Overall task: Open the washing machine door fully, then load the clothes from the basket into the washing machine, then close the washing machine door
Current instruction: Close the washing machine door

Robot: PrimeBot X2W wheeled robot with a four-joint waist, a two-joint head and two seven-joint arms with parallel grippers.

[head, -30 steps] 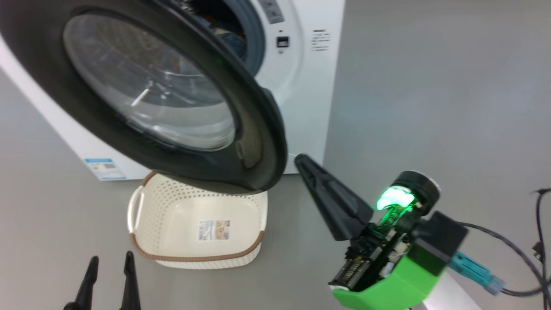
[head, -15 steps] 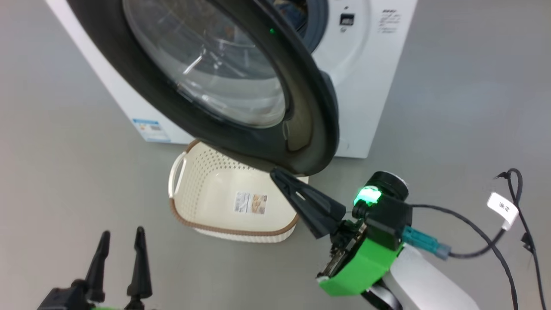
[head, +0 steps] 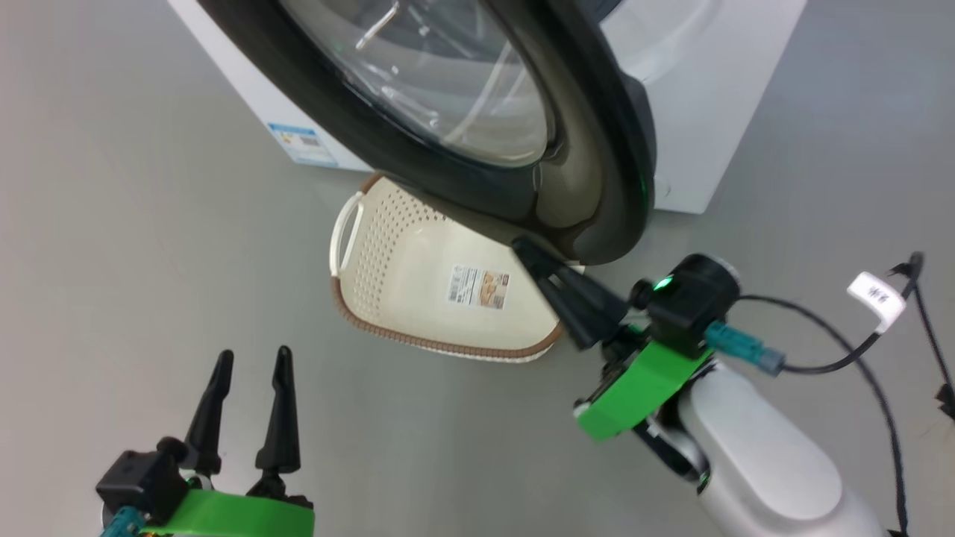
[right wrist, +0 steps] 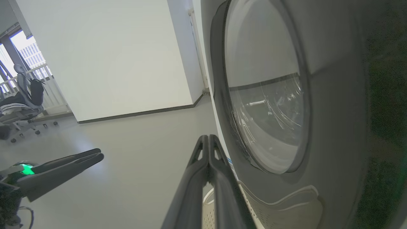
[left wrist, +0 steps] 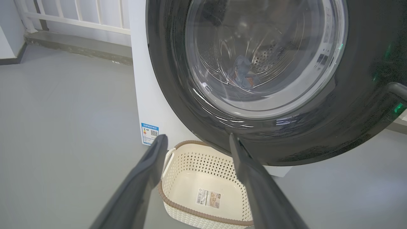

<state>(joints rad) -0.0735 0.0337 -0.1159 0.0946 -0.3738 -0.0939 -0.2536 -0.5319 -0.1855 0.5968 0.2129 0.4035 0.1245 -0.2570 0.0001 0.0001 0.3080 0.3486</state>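
Right gripper (head: 531, 257) showed in the head view with its 2 fingers pressed together on nothing, tips at the lower rim of the washing machine door (head: 597, 149), which hung ajar over the far side of the basket (head: 388, 224); contact with the rim could not be confirmed. Low at the left, the left gripper (head: 254, 352) sat with fingers spread, well apart from everything. From the left wrist view, the basket lay empty but for its label (left wrist: 208, 198), and the clothes (left wrist: 241, 71) sat in the drum, seen through the door glass, so only closing seemed left. From the right wrist view, the clenched fingers ran alongside the door's face. A push from there risked the tips skidding off the glossy curved rim, or catching the basket just below, dragging it and leaving the door unlatched against the washing machine (head: 716, 112).
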